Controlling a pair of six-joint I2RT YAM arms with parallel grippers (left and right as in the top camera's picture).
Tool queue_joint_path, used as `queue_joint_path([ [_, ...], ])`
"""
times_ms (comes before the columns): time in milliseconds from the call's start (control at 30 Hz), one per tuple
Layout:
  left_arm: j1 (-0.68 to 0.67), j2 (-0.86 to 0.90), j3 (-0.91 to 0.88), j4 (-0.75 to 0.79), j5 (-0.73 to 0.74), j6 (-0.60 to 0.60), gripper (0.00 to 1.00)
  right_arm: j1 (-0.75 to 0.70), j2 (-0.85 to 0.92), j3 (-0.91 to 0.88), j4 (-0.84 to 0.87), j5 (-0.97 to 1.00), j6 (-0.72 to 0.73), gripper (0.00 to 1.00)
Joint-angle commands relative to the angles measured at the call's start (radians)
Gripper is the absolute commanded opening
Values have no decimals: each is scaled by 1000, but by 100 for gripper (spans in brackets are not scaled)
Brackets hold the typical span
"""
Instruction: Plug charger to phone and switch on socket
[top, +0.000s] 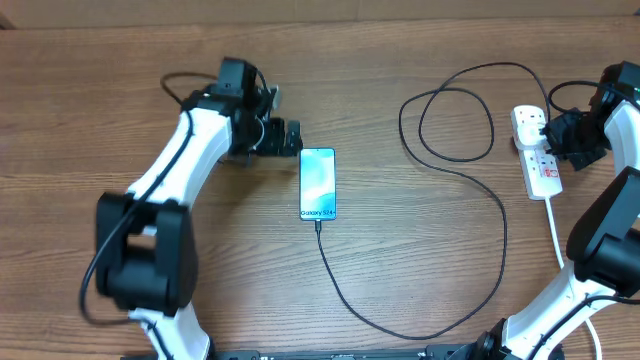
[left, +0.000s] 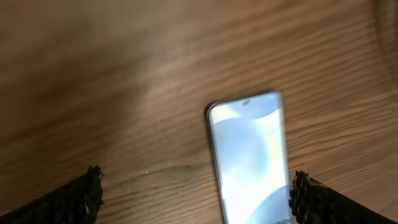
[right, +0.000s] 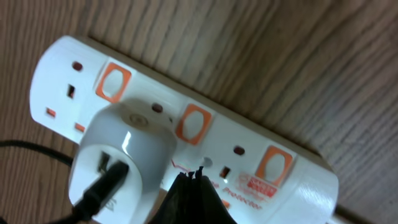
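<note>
As everything listed rests on it, the wood-grain tabletop (top: 100, 100) comes first: brown planks under both tools

Left arm (top: 180, 160): white shell, black joints, ending in the left tool (top: 293, 138). Its two fingers (left: 74, 202) stand wide apart and grip nothing.

Right arm (top: 610, 220): same build, ending in the right tool (top: 556, 135). In the wrist view its fingertips (right: 198, 180) are pressed together into one dark point, with nothing between them.

Charger (top: 500, 230): long thin black cable, looping wide across the tabletop between the two tools. Its connector tip is seated in the phone end farthest from the left tool. Its other end is a black lead (right: 99, 186) entering a white adapter (right: 130, 143), just beside the right tool's tip.

Socket (top: 542, 172): white power strip directly under the right tool, whose tip hangs at the strip's face by the small red print. Whether the tip touches the strip cannot be told. A thick white cord (top: 555, 235) leaves the strip's end.

Phone (top: 318, 185): slim, lying flat, screen lit blue-white, small black text at the cable end. It is just ahead of the left tool's spread fingers, close to one of them, and not gripped.

Orange rocker switches (right: 194, 121): three show in the wrist view, in a row along the strip. The middle one is nearest the right tool's tip; on or off cannot be read
</note>
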Motion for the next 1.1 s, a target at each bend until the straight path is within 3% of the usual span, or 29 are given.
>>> queue_joint_path([
  [0,3,-90,2,10,-55,9,100,-1,30,24,27,-6,-4,4],
  [833,3,-95,2,9,-68,8,100,4,91,24,105,-51,-3,4],
  [1067,4,-97,2,5,-71,-30,100,40,129,24,76,-80,-77,4],
])
